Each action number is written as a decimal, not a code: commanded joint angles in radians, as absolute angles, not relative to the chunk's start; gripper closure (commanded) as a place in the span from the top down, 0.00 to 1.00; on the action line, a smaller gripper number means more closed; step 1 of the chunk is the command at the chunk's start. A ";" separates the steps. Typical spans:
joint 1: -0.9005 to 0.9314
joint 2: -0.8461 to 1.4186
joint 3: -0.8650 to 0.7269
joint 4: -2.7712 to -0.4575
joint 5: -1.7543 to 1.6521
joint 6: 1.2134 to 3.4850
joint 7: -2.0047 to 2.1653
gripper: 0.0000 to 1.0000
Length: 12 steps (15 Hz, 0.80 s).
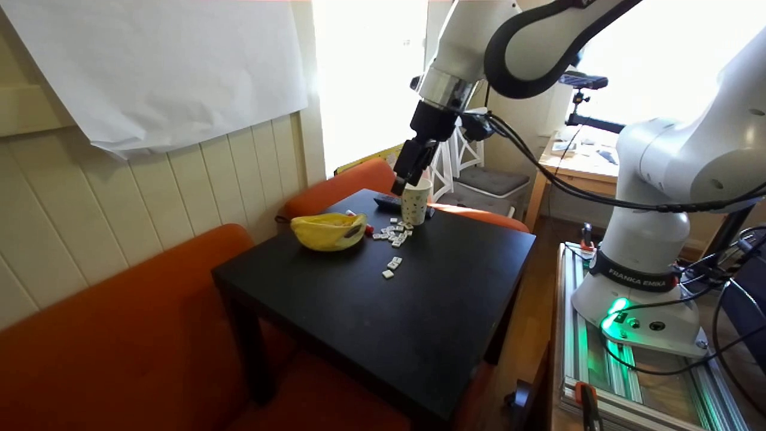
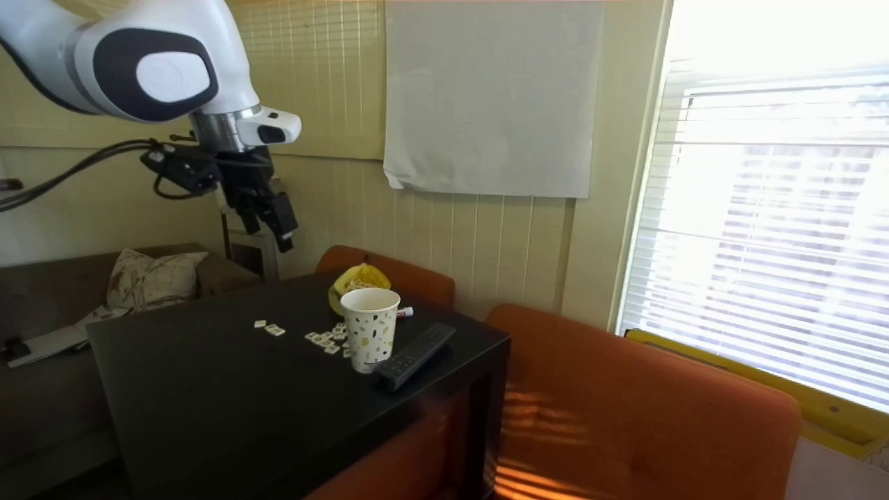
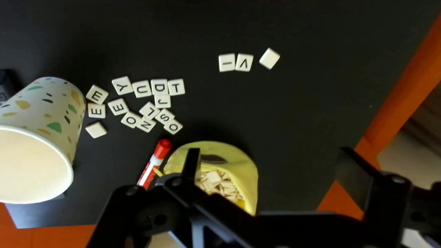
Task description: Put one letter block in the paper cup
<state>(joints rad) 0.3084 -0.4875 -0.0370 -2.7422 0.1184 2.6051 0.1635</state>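
The paper cup (image 3: 44, 110) stands upright on the black table (image 1: 371, 317), its rim cut off at the wrist view's left edge. Beside it lie letter blocks (image 3: 159, 86), Y, U, D, T readable. The gripper (image 3: 268, 158) hangs above, fingers apart, hiding part of a yellow pouch (image 3: 243, 160); the label on the red marker (image 3: 149, 171) is illegible. The arm's base (image 1: 643, 284) reads "FRANKA EMIKA".

Cream panelled wall (image 2: 514, 232) w/ lg sheet of white paper (image 2: 489, 97) hung on it. Window (image 2: 785, 114) v. bright, blinds (image 2: 792, 278) down; orange seat (image 2: 646, 410) sun-striped in part. Blk table (image 1: 359, 317), dk couch (image 2: 48, 292) w/ patterned cushion (image 2: 153, 279), gray-padded white chairs (image 1: 494, 181), wood floor (image 1: 534, 284), lt-wood desk (image 1: 589, 178) at back.
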 commanded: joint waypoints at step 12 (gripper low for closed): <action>0.157 -0.791 0.108 -2.745 0.083 1.994 0.132 1.00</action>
